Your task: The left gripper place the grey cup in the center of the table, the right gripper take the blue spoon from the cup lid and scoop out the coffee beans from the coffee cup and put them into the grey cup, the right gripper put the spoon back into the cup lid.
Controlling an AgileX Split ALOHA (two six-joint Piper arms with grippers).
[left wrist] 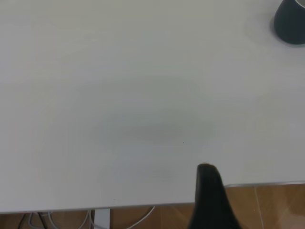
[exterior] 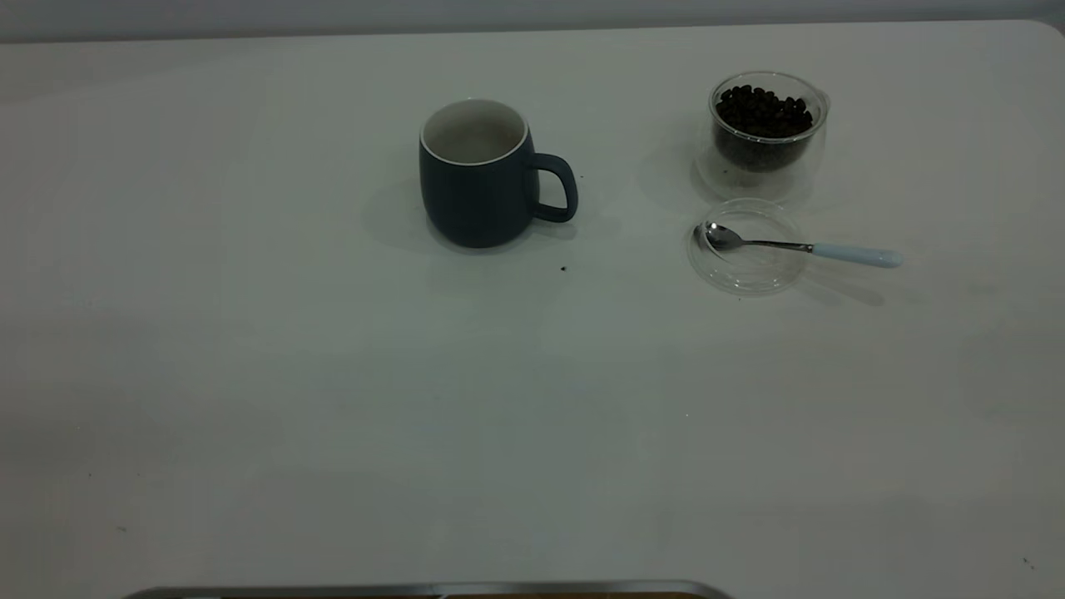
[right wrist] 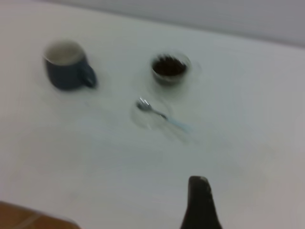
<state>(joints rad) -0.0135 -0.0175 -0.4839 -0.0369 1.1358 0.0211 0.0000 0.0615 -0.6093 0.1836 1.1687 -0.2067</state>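
The grey cup (exterior: 487, 175) stands upright near the middle of the table (exterior: 333, 374), handle toward the coffee cup (exterior: 767, 133). That clear glass holds a heap of coffee beans (exterior: 764, 112). In front of it lies the cup lid (exterior: 745, 266), with the blue spoon (exterior: 799, 247) resting bowl-in and its pale handle sticking out past the rim. Neither gripper shows in the exterior view. The left gripper (left wrist: 206, 168) hangs shut over the table's near edge, far from the grey cup (left wrist: 290, 24). The right gripper (right wrist: 198, 180) is shut, well short of the spoon (right wrist: 157, 113).
A tiny dark speck (exterior: 563, 269) lies just in front of the mug's handle. A metal strip (exterior: 433, 589) borders the table's front edge. Wooden floor (left wrist: 267, 205) and cables (left wrist: 133, 217) show beyond the edge under the left gripper.
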